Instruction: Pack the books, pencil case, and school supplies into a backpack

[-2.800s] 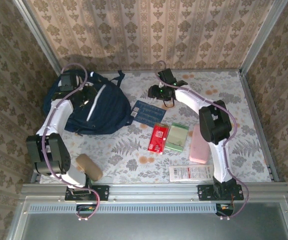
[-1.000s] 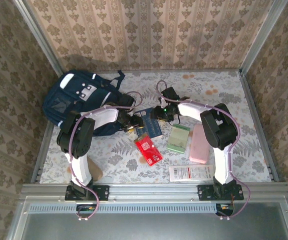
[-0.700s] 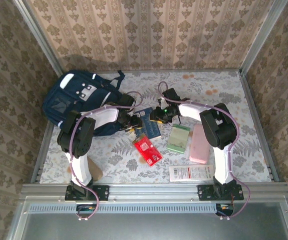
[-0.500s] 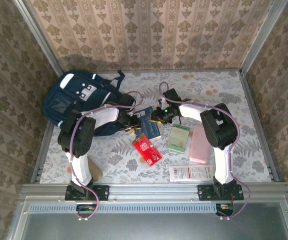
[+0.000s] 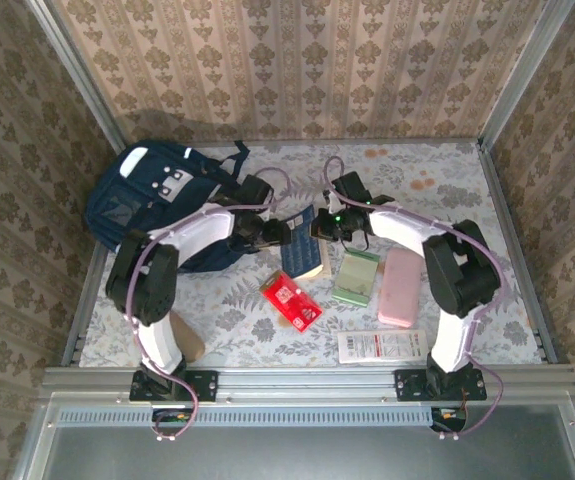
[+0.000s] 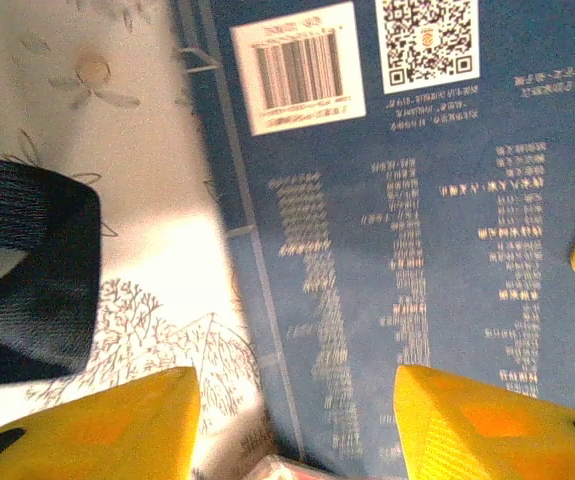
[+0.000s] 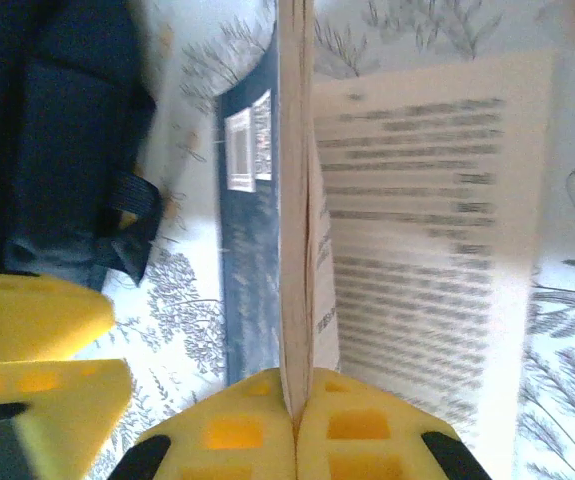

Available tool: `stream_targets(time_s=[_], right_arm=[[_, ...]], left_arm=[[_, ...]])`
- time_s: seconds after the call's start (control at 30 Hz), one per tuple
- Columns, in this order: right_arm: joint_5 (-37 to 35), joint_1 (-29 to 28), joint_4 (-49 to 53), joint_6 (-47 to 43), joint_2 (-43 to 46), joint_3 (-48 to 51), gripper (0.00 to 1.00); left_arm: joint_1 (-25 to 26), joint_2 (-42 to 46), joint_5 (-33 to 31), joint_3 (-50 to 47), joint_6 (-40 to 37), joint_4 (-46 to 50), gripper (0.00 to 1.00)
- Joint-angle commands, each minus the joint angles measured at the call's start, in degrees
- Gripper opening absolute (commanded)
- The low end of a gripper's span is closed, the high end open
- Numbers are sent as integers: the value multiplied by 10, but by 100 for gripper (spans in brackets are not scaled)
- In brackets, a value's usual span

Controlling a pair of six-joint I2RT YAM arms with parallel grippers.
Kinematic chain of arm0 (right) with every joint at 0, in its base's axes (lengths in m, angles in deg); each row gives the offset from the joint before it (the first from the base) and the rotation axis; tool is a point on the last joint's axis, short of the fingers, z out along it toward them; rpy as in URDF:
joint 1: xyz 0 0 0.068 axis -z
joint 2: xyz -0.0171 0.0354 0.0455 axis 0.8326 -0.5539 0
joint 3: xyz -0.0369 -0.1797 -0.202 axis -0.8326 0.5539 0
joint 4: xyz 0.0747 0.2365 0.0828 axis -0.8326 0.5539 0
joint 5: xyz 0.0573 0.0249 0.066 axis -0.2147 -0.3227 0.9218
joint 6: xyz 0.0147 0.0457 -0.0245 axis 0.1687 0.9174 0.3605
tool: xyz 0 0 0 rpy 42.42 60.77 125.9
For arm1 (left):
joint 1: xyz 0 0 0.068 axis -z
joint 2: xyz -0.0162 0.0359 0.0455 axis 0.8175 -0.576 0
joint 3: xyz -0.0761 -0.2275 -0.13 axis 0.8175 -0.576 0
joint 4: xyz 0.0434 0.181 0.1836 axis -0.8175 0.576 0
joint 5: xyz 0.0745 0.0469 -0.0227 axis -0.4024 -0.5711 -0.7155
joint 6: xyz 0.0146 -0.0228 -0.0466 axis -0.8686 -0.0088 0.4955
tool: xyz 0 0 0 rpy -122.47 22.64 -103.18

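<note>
Figure, top view. My right gripper (image 5: 323, 228) is pinched tight on the page edge of the small dark blue book (image 5: 304, 247), which lies partly opened at the gripper's 7 o'clock. My left gripper (image 5: 272, 232) sits at the book's 9 o'clock, jaws apart (in its wrist view, one finger is over the barcoded cover and the other over cloth). The backpack (image 5: 157, 200) lies at the table's 10 o'clock. The red packet (image 5: 290, 300), pale green packet (image 5: 355, 275) and pink pencil case (image 5: 402, 287) lie from 6 to 4 o'clock of the book. A floral tablecloth (image 5: 467, 200) covers the surface, and patterned wallpaper (image 5: 317, 70) covers the enclosure walls.
</note>
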Motion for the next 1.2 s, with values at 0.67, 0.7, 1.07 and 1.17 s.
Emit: stream_targets(time_s=[0.67,0.7,1.07,1.17], right_arm=[[234,10,-387,239,169,105,0],[238,10,-398,246,170,109,0],[238,19,-401,260,210,131,0],[237,19,-406,267,218,133,0]], left_arm=[[-125,165,317,-22,1,-91,72],[-127,165,327,-25,7,-102,71],[-145,171,302,-14,-31,-46,72],[-145,165,280,-1,-59,-4,72]])
